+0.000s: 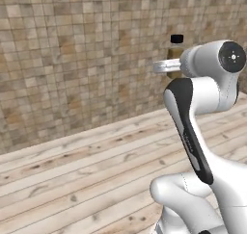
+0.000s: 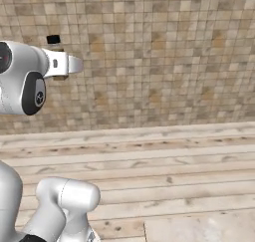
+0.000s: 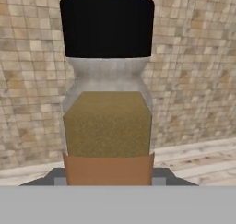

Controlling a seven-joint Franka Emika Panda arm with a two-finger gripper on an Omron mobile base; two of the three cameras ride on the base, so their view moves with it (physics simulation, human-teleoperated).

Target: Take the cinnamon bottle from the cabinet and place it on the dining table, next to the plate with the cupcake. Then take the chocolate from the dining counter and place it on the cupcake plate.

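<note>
You see the cinnamon bottle [image 3: 107, 103] very close in the hand view, upright, with its black screw cap [image 3: 107, 24] at the top, a clear neck under the cap, tan powder inside and an orange-brown band at the bottom. The two dark finger tips [image 3: 162, 176] of the gripper [image 3: 108, 179] stand at the left and the right of the bottle's lower part and touch its sides, so the hand is pinching the bottle between them and is not pressed fully together. In the left base view you find the bottle [image 1: 175, 55] held up high in the air, in front of the tiled wall [image 1: 72, 59], and only its cap and a part of its body look out behind the white wrist of the arm [image 1: 207, 84]; the gripper [image 1: 168, 66] is around it, pointing to the left of this picture. In the right base view the bottle [image 2: 55, 43] is at the upper left, again mostly hidden by the hand, with the black cap above the gripper [image 2: 62, 65]. Behind the bottle there is the wall of small beige and brown tiles, and below it a wooden plank floor [image 1: 87, 180]. The bottle touches nothing except the fingers; it hangs well above the floor. At the lower right of the right base view you see a corner of a pale beige surface [image 2: 199, 228].
</note>
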